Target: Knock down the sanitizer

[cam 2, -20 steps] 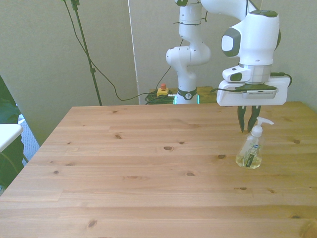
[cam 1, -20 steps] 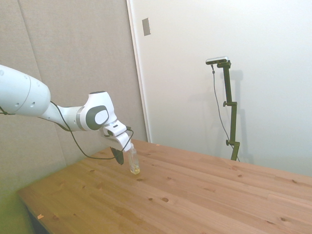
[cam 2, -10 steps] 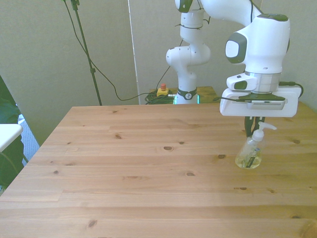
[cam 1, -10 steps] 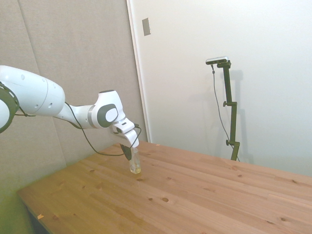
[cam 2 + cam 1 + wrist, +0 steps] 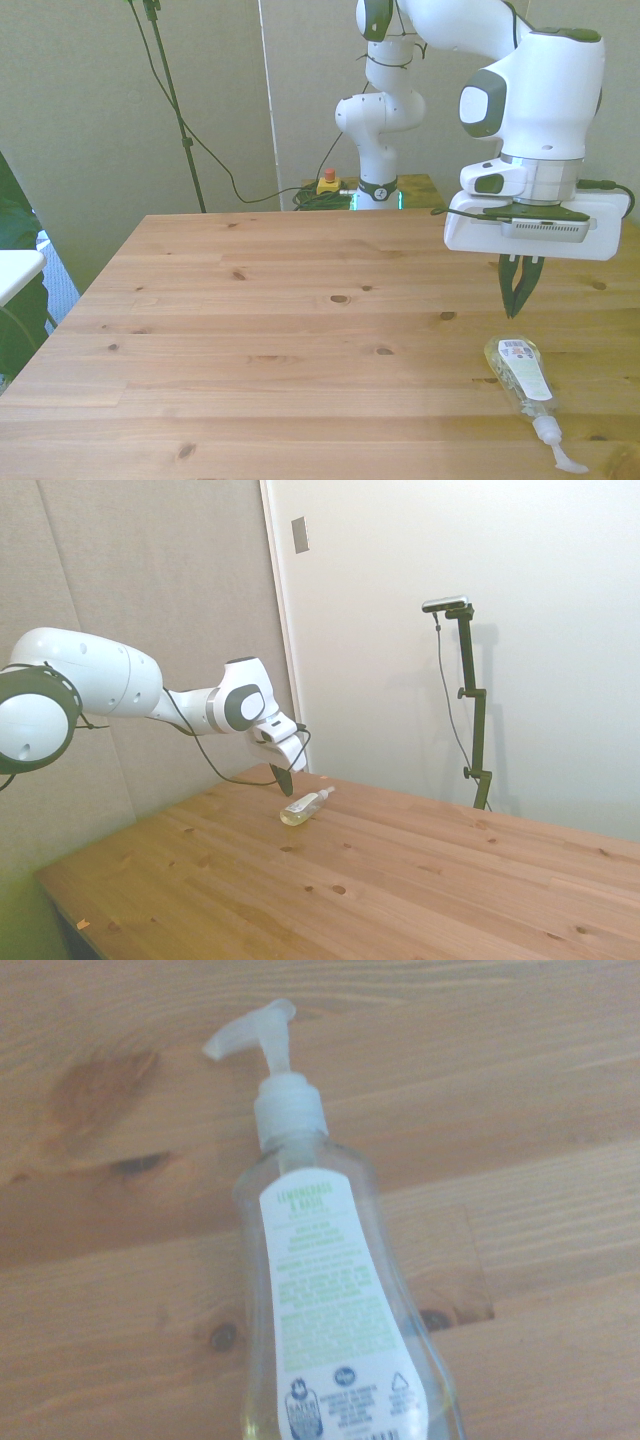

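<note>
Lying flat, the sanitizer [image 5: 330,1310] label reads "LEMONGRASS & BASIL".

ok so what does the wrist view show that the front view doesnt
Only the wrist view: the white printed label on the sanitizer up close, its lines of text too blurred to read, and a dark wood knot beside the bottle.

Only the front view: the gripper hanging above the table with its fingers together, just short of the bottle's base, plus the whole bottle lying near the front view's right edge.

Both: the sanitizer flat on its side on the wood, white pump nozzle pointing away from the gripper, nothing holding it.
</note>
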Available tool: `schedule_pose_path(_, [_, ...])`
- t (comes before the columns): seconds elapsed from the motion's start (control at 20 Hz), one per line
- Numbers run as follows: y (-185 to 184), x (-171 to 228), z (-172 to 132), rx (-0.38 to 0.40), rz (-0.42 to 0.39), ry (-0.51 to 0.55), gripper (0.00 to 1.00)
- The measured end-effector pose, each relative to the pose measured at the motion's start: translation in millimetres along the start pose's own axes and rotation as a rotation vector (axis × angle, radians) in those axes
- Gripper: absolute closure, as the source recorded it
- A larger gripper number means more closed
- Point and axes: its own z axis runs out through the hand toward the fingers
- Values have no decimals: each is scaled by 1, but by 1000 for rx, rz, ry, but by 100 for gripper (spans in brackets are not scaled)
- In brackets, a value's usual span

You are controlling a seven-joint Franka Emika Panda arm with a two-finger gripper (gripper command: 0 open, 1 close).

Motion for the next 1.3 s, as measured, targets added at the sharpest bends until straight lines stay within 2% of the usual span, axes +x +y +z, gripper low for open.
schedule_pose_path(0.45, [-13, 7, -1, 10, 15, 5, 100])
schedule_pose_path(0.6, [-7, 1, -6, 4, 8, -1, 100])
schedule_pose_path(0.8, [14, -8, -28, 1, -9, -8, 100])
schedule_pose_path(0.85, [20, -11, -33, -2, -16, -12, 0])
schedule_pose_path(1.3, [75, -25, -58, -35, -51, -46, 0])
